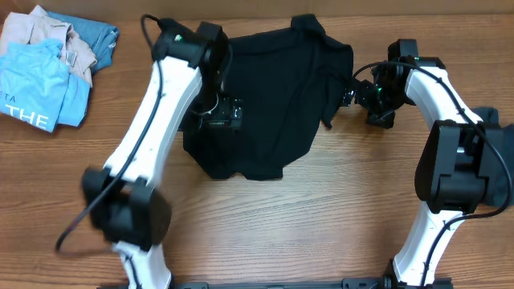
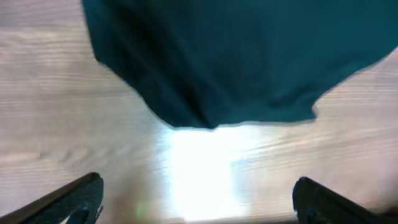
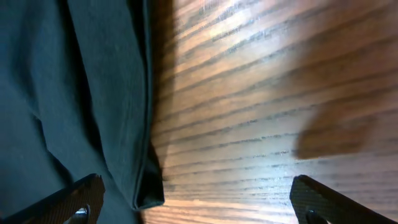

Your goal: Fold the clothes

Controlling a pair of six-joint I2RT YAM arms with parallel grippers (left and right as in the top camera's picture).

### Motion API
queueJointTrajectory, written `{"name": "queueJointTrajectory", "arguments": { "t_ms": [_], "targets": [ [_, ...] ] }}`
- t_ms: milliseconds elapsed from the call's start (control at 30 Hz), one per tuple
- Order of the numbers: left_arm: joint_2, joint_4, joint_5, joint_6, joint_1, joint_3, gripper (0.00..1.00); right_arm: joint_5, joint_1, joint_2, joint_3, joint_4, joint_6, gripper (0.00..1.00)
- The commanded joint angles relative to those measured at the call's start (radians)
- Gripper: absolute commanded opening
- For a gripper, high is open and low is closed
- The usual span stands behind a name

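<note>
A black shirt [image 1: 269, 96] lies spread on the wooden table [image 1: 265, 217], partly folded over itself. My left gripper [image 1: 221, 112] hovers over the shirt's left part. In the left wrist view its jaws [image 2: 198, 202] are wide open and empty over bare wood, with the dark cloth [image 2: 236, 56] ahead of them. My right gripper [image 1: 353, 95] is at the shirt's right edge. In the right wrist view its jaws [image 3: 198, 202] are open and empty, with a folded corner of the shirt [image 3: 93, 112] between them on the left and bare wood on the right.
A pile of other clothes lies at the back left: a light blue shirt with white letters [image 1: 36, 88], beige cloth [image 1: 44, 32] and a blue garment [image 1: 95, 38]. A dark object [image 1: 491, 132] sits at the right edge.
</note>
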Motion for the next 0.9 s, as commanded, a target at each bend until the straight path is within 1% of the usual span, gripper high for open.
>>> {"name": "queueJointTrajectory", "arguments": {
  "t_ms": [0,67,100,167,200,267,300,367,467,533,633,733,800,867],
  "targets": [
    [-0.240,0.109,-0.048,-0.190,-0.003,-0.249,1.00,0.008,-0.003,-0.016,0.019,0.020,0.000,1.00],
    [-0.347,0.239,-0.034,-0.304,-0.003,-0.456,1.00,0.008,-0.003,-0.016,0.019,0.032,0.003,1.00],
    [-0.407,0.323,-0.002,-0.372,-0.002,-0.590,1.00,0.008,-0.003,-0.016,0.019,0.034,0.003,1.00],
    [-0.438,0.390,0.033,-0.425,-0.002,-0.700,1.00,0.008,-0.003,-0.016,0.019,0.034,0.003,1.00],
    [-0.434,0.476,0.079,-0.451,-0.002,-0.805,1.00,-0.001,-0.003,-0.016,0.019,0.034,0.004,1.00],
    [-0.423,0.601,0.130,-0.461,-0.001,-0.892,1.00,-0.004,-0.003,-0.016,0.019,0.033,0.008,1.00],
    [-0.420,0.655,0.137,-0.488,-0.001,-0.929,1.00,-0.004,-0.003,-0.016,0.019,0.026,0.008,1.00],
    [-0.420,0.706,0.126,-0.578,-0.001,-0.982,0.98,-0.003,-0.003,-0.016,0.019,0.014,0.007,1.00],
    [-0.418,0.814,0.062,-0.646,-0.001,-1.060,0.95,-0.004,-0.003,-0.016,0.019,0.018,0.008,1.00],
    [-0.394,0.906,0.057,-0.649,0.000,-1.098,0.93,-0.029,-0.003,-0.016,0.019,0.015,0.007,1.00],
    [-0.338,0.988,0.047,-0.644,0.004,-1.098,0.92,-0.029,-0.003,-0.016,0.019,0.015,0.007,1.00],
    [-0.256,1.049,0.050,-0.643,0.017,-1.098,0.91,-0.029,-0.003,-0.016,0.019,0.017,0.007,1.00],
    [-0.209,1.094,0.051,-0.621,0.019,-1.098,0.91,-0.029,-0.003,-0.016,0.018,0.005,0.006,1.00],
    [-0.200,1.118,0.051,-0.613,0.032,-1.098,0.91,-0.029,-0.003,-0.016,0.018,-0.004,0.006,1.00]
  ]
}}
